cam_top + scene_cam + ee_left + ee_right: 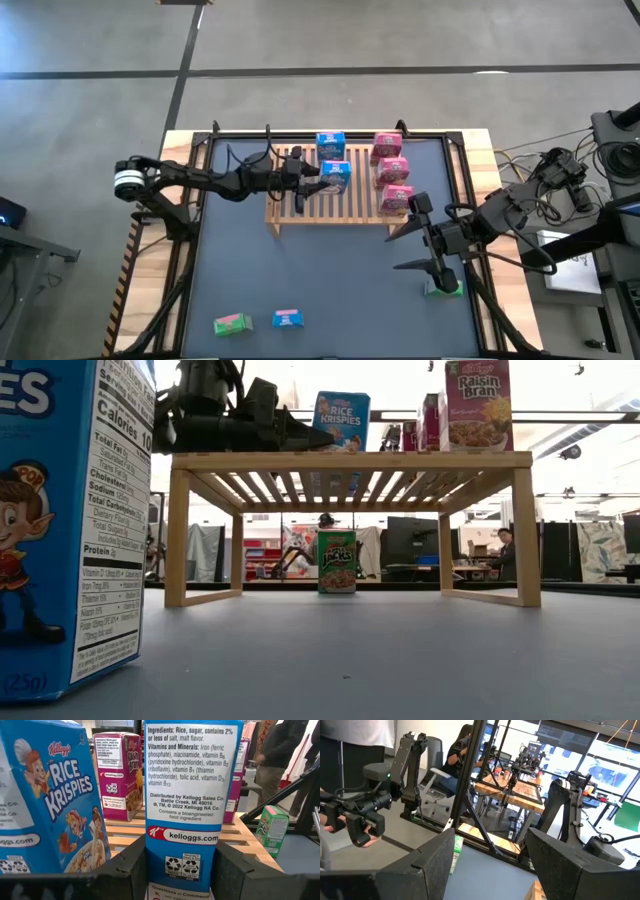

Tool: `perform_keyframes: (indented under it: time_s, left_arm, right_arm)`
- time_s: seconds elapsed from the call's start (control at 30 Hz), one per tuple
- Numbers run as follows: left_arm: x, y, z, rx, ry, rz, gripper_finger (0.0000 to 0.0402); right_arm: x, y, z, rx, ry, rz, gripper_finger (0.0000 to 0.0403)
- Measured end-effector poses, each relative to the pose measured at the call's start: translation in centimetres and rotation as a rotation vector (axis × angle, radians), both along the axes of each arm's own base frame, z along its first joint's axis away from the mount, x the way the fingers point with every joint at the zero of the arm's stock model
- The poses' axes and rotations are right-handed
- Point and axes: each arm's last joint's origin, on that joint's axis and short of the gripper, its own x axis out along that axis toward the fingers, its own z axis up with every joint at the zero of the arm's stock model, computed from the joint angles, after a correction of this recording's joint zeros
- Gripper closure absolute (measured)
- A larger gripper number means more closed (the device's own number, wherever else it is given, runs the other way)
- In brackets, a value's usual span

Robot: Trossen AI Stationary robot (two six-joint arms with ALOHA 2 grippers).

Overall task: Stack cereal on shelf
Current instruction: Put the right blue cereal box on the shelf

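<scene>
Between the black fingers of the left pincer (pixel 180 875) sits a blue cereal box (pixel 192 805) with a white panel of dark print. Just beside it, another blue Rice Krispies box (pixel 50 800) carries white lettering. Beyond, magenta Raisin Bran boxes (pixel 390 170) line the pale-wood slatted shelf (pixel 350 205). The bench (pixel 320 270) is dark grey; near the right pincer (pixel 425 250), a green box (pixel 443 288).

Your dark grey table (pixel 330 270) carries the wooden shelf (pixel 352 207), one green cereal box (pixel 232 323) and one blue box (pixel 288 319) near its front edge, another green box (pixel 443 289) at right.
</scene>
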Motion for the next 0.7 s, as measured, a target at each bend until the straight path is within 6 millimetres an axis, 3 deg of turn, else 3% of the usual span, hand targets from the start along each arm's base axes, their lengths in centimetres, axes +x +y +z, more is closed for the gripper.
perform_keyframes:
  time_s: [0.7]
  left_arm:
    - [-0.71,-0.15,0.32,-0.014,0.075,0.003,0.0169]
  right_arm:
    - [0.03,0.02,-0.21,0.012,0.017,-0.001,0.0167]
